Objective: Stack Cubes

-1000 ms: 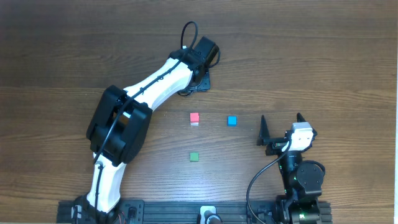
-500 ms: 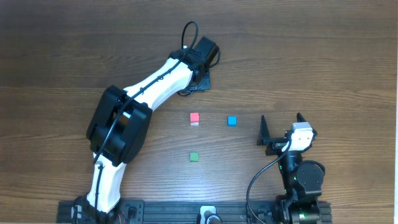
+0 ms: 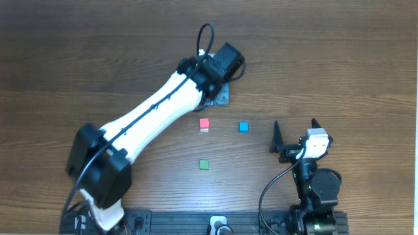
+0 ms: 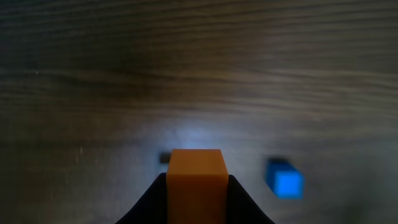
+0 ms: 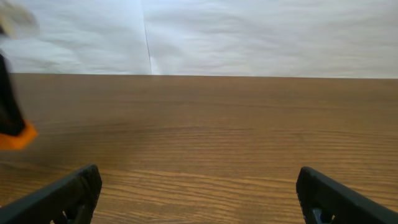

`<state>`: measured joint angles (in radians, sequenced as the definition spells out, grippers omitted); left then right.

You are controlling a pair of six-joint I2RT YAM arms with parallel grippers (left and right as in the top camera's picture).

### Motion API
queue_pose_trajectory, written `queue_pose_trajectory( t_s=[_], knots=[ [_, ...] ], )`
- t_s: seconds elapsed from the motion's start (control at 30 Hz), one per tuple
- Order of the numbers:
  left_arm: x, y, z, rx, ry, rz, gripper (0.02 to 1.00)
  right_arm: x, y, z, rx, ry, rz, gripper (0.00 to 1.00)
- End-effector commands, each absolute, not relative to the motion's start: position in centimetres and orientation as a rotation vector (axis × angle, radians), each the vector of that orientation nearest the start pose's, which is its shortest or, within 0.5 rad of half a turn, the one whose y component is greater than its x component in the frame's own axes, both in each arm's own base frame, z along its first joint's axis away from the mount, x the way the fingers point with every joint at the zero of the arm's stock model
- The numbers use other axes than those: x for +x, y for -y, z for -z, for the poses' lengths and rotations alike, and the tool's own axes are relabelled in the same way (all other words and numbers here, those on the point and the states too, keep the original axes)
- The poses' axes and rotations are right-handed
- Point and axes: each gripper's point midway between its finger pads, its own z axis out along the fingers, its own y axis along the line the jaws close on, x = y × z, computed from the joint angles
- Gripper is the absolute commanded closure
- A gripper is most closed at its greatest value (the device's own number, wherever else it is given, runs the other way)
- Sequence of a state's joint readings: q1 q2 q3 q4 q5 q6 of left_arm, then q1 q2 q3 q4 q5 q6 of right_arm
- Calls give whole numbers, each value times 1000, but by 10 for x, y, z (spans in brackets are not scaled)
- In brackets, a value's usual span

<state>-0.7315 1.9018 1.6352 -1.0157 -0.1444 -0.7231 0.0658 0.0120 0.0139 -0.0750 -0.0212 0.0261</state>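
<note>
Five cubes: orange (image 4: pixel 196 169) in left gripper (image 4: pixel 196 179); red (image 3: pixel 204 123) on a whitish one, blue (image 3: pixel 243 126), green (image 3: pixel 204 164).

orange cube (image 4: pixel 196 177) gripped | red cube (image 3: pixel 204 123) on whitish cube | blue cube (image 3: pixel 243 126) | green cube (image 3: pixel 204 164): apart

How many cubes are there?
5: the blue cube and green cube sit apart on the table, the red cube sits on a whitish cube, and the orange cube is gripped in the left end effector. More could hide under its arm.
</note>
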Motion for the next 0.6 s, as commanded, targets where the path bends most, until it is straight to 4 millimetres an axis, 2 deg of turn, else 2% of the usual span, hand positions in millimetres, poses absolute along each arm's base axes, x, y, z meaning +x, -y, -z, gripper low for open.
queue_pose_trajectory(
  t_s=[0.03,0.13,0.23,0.6],
  knots=[
    [306,260,-134,-113,-2806,120,969,245,-20,-157,-48,-1645,-91,9],
    [289,252,-121,-150,-2815,125,972,245,-20,-157,-48,-1645,-91,9],
    [280,249,-107,-144,-2825,140,972,245,-20,-157,-48,-1645,-91,7],
    [274,250,-86,-132,-2866,99,967,245,-20,-157,-48,-1645,-91,9]
  ],
)
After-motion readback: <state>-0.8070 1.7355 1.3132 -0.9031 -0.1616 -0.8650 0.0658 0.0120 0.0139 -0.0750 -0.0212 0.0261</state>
